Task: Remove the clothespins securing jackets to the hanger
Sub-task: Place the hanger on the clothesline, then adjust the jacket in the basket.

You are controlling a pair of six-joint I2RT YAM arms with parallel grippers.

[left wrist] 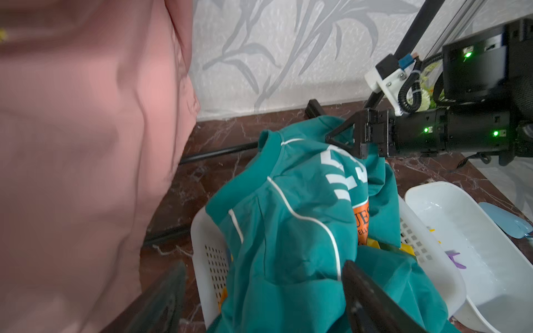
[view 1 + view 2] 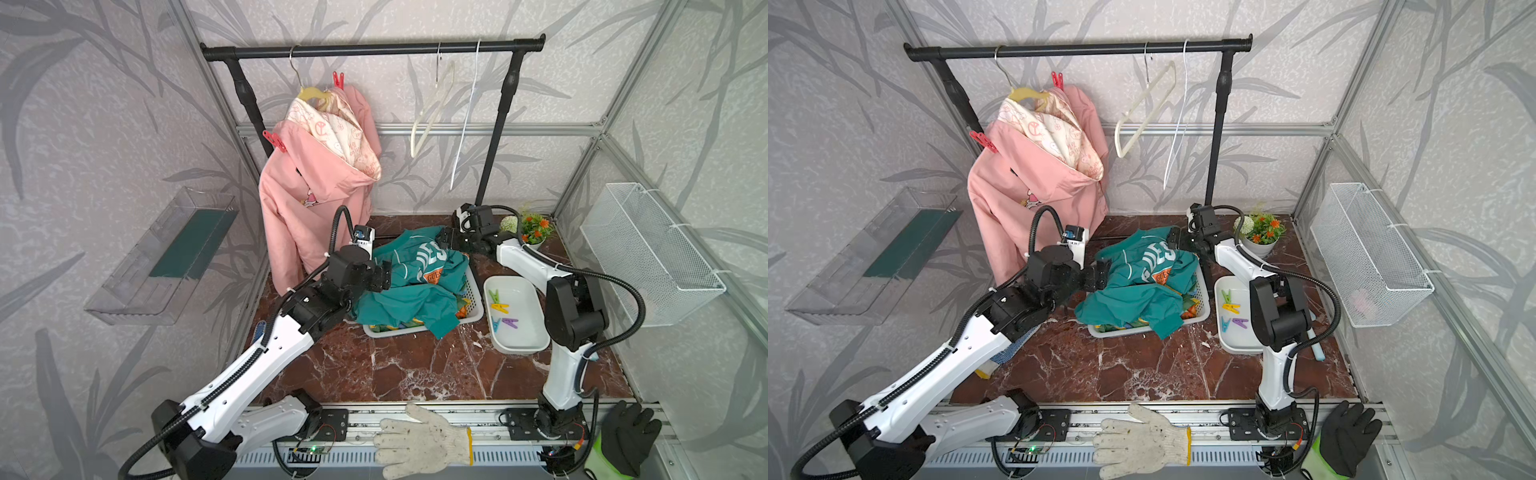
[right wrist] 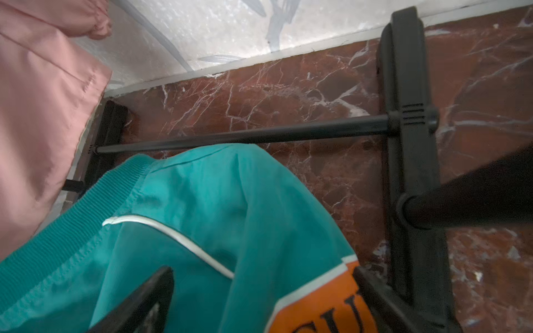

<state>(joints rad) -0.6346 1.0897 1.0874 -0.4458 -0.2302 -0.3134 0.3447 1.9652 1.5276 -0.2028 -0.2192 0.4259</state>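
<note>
Now my left hand [image 2: 386, 276] and right hand [image 2: 441, 242] are both spread apart over the teal jacket [image 2: 415, 291]. The lower red clothespin [image 2: 274, 141] grips the pink jacket [image 2: 307, 199] toward the upper left, slanting; my left hand is nearer to it.

The striped jacket [image 2: 1190, 311] lies mostly buried under the teal jacket [image 2: 1133, 286] in the basket [image 2: 1203, 305]; I see only slivers. My left arm [image 2: 955, 353] covers most of a blue thing [image 2: 1011, 351] on the bench [image 2: 1142, 365]. A pink thing [image 2: 1360, 300] in the wire basket [image 2: 1370, 249] is too blurred to name.
</note>
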